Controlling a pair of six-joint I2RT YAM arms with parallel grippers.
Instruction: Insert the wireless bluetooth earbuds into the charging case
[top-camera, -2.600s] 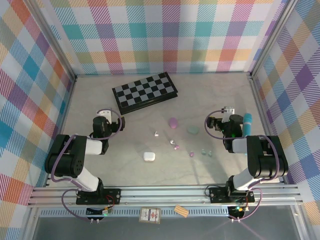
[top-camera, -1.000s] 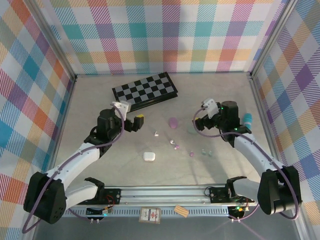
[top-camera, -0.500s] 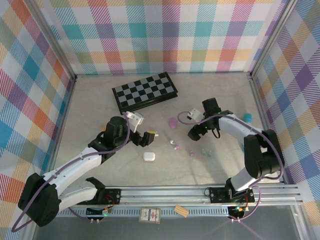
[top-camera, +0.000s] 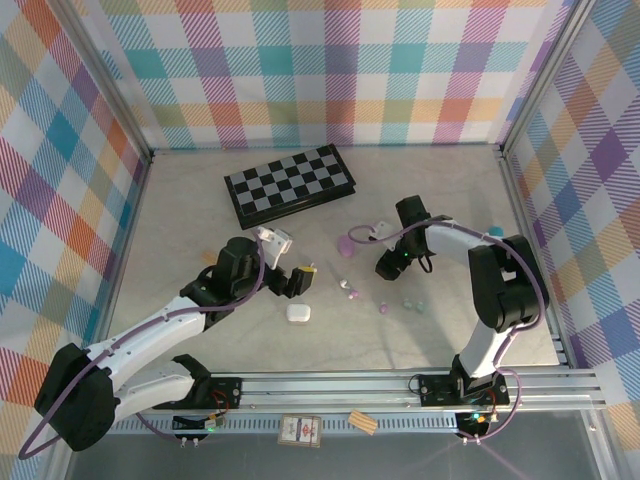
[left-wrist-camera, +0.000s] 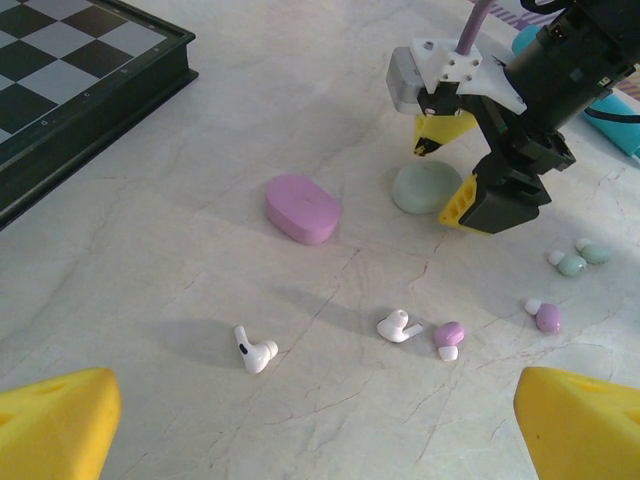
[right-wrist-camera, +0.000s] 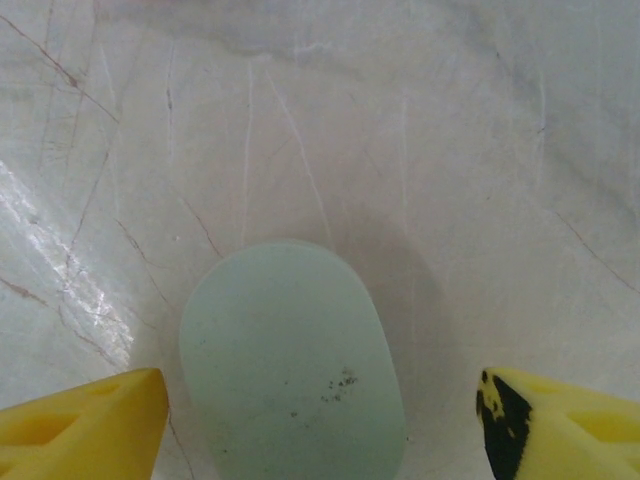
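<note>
Small earbuds lie scattered mid-table: two white ones (left-wrist-camera: 255, 350) (left-wrist-camera: 399, 326), two lilac ones (left-wrist-camera: 448, 336) (left-wrist-camera: 546, 317) and a mint pair (left-wrist-camera: 571, 264). Three closed charging cases lie near them: a white case (top-camera: 297, 312), a lilac case (left-wrist-camera: 303, 208) and a mint case (right-wrist-camera: 292, 360). My right gripper (right-wrist-camera: 325, 430) hangs low over the mint case, open, one yellow finger (right-wrist-camera: 85, 425) on each side and a gap on both sides. My left gripper (top-camera: 300, 278) hovers open over the white earbuds, holding nothing.
A folded chessboard (top-camera: 290, 184) lies at the back left of the table. A teal cylinder (top-camera: 495, 233) lies near the right wall. Plaid walls close three sides and a metal rail (top-camera: 330, 382) runs along the front.
Both arms have reached in toward the middle. The right gripper came down over the mint case and its fingers have narrowed a little. The left gripper moved right, toward the white earbuds.
</note>
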